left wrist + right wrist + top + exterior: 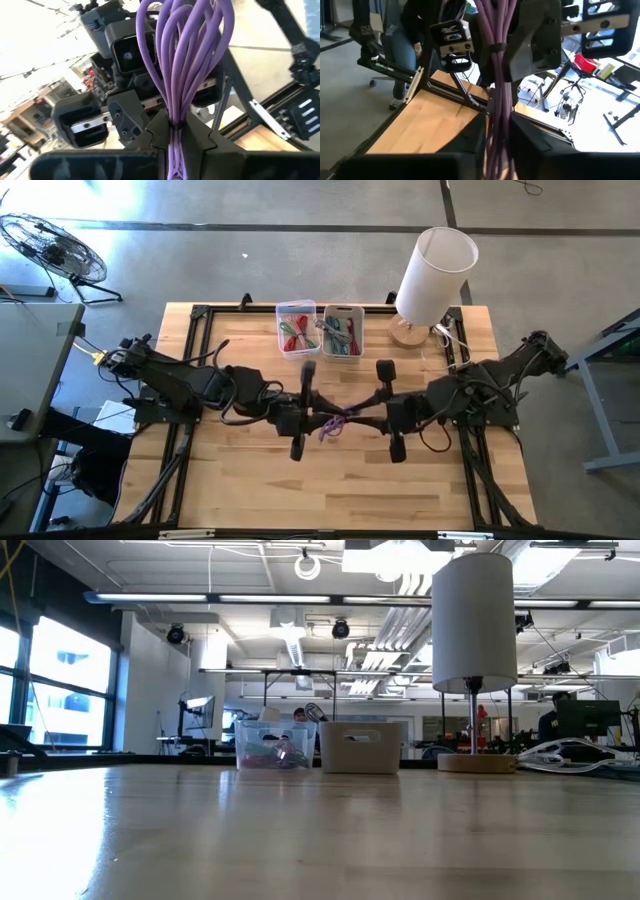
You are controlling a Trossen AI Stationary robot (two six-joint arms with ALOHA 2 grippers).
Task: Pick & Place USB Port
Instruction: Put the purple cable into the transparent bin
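Observation:
A bundled purple cable (335, 425), the task's USB piece, hangs in the air over the middle of the table between my two grippers; its plugs do not show. My left gripper (176, 131) reaches in from the table's left and is shut on the bundle. My right gripper (496, 146) reaches in from the right. Its fingers stand a little apart on either side of the bundle's strands (496, 125). Neither gripper shows in the low view. My left gripper pinches the gathered strands (175, 114) between its two fingers (199, 134), where the loops come together. It comes in level from the table's left. The loops (185, 45) fan out beyond the fingertips and the bundle is clear of the table. Whether my right gripper touches the strands, I cannot tell.
At the table's far edge stand a clear bin (296, 328) and a white bin (341, 330), both holding coloured cables. To their right is a white lamp (430, 275) on a wooden base. The wooden tabletop (330, 490) lies below the arms.

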